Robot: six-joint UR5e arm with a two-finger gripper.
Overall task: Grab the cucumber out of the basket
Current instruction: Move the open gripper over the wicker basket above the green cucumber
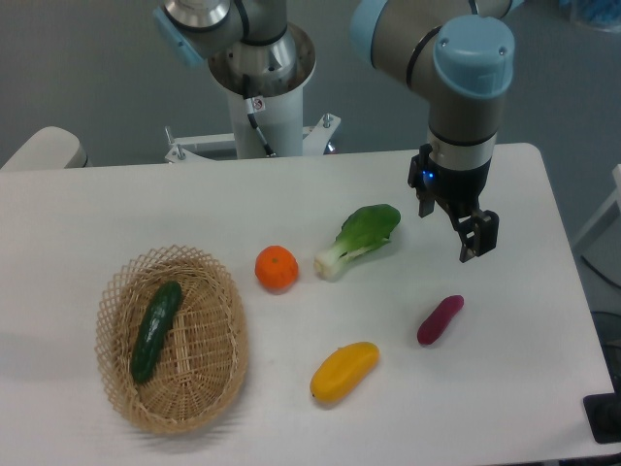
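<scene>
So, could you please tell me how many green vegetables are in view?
2. The cucumber lies inside the basket at the left; the bok choy lies on the table, right of the orange. None appear hidden.

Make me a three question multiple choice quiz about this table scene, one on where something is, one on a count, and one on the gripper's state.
1. Where does the long dark green glossy cucumber lie?
A. inside the oval tan wicker basket
B. beside the orange
C. under the gripper

2. How many items lie on the white table outside the basket?
A. two
B. four
C. six

3. What is the black two-finger gripper holding?
A. the cucumber
B. the purple piece
C. nothing

Answers: 1 A, it rests on the basket floor. 2 B, round orange fruit, leafy bok choy, yellow fruit, purple vegetable. 3 C, it hangs clear above the table, nothing between its fingers.
</scene>
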